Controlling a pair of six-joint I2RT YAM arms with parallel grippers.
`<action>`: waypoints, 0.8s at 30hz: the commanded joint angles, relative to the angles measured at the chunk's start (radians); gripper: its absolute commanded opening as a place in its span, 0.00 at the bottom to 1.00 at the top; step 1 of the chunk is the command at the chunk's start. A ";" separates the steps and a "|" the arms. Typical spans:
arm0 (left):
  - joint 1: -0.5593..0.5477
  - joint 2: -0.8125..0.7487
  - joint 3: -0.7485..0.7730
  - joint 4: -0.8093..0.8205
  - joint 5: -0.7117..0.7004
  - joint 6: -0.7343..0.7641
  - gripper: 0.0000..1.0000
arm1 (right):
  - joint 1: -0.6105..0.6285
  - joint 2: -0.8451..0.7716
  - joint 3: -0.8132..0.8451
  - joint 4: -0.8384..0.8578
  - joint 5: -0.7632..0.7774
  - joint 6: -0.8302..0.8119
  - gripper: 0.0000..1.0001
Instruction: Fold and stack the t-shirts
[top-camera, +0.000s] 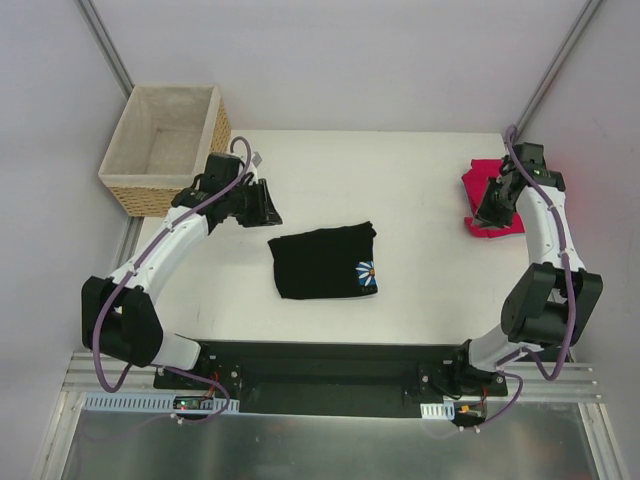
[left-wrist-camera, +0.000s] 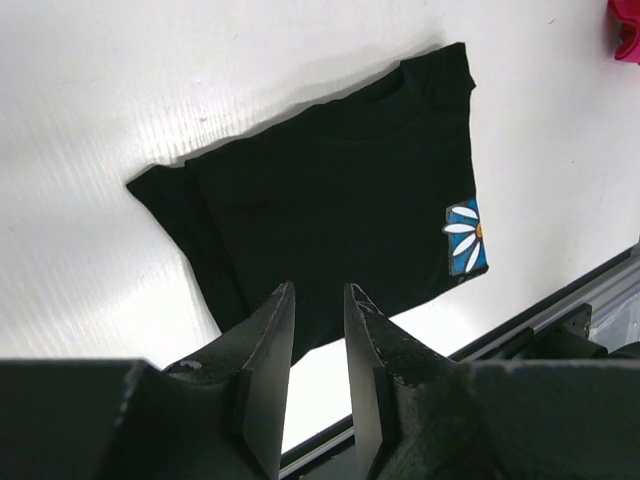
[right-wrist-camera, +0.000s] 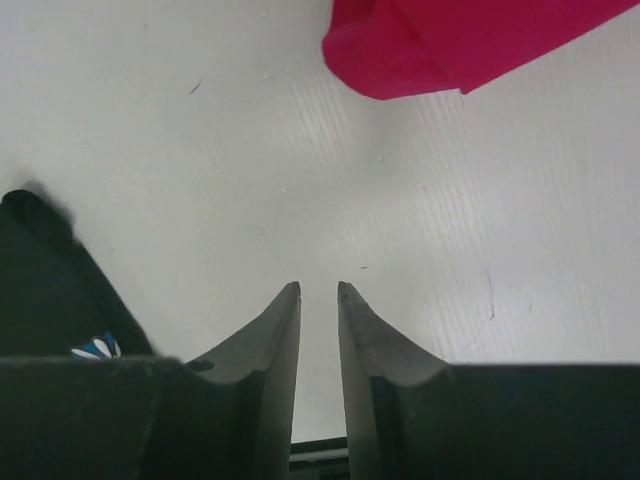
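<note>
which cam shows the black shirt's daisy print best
The left wrist view: the daisy print on the black shirt is large and sharp there. The top external view shows it small; the right wrist view catches only a sliver.

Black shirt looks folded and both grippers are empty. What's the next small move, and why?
Probably swing the right gripper toward the near edge of the black shirt. The black shirt lies folded mid-table; the red one sits apart at the right side, and the jaws stand slightly open, empty.
</note>
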 joint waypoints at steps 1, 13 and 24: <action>0.007 -0.026 -0.049 -0.015 0.021 -0.008 0.25 | -0.033 0.040 0.074 -0.032 0.114 -0.055 0.25; 0.001 0.003 -0.100 0.019 0.091 -0.015 0.24 | -0.058 0.096 0.021 0.021 0.075 -0.089 0.29; -0.059 0.079 -0.052 0.044 0.102 -0.034 0.23 | 0.140 0.321 0.224 -0.084 0.184 -0.262 0.28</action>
